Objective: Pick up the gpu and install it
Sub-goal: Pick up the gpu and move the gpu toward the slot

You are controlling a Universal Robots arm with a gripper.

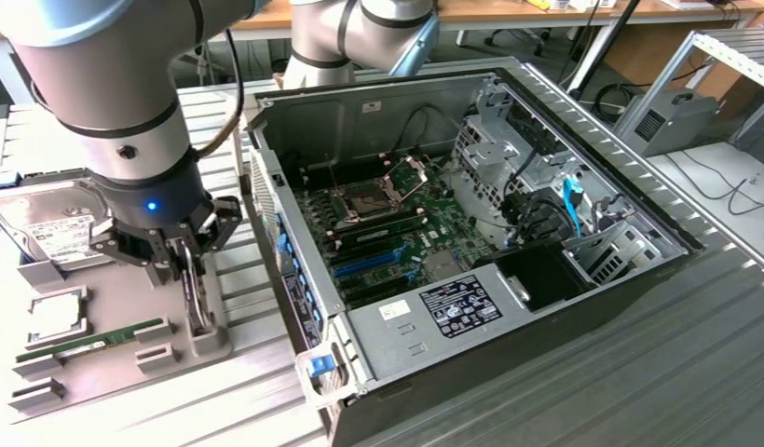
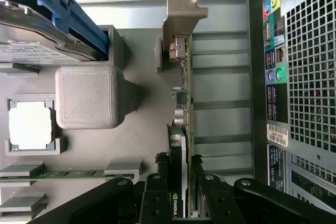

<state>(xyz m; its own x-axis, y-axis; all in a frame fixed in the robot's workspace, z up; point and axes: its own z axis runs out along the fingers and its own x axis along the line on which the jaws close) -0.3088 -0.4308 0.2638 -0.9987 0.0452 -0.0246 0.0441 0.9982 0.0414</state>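
Exterior view's left to right: the grey tray (image 1: pixel 115 289) is holding the gpu (image 1: pixel 208 312) upright on its edge. The gripper (image 1: pixel 187 275) is clamping its flat faces, fingers (image 2: pixel 157 190) narrowly apart. The open computer case (image 1: pixel 482 233) is lying alongside. The card is probably light, stiff and fragile; gripping the board's faces suits it.

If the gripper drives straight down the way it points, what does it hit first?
The gpu, standing on edge in the grey tray right under the gripper, between its jaws. Depth unclear.

Open desktop computer case (image 1: pixel 345 116) on a slatted metal counter (image 1: pixel 680 372). Beside it, a grey tray (image 1: pixel 121 289) holds a hard drive (image 1: pixel 53 233), a CPU (image 1: pixel 57 317) and a green RAM stick (image 1: pixel 90 342).
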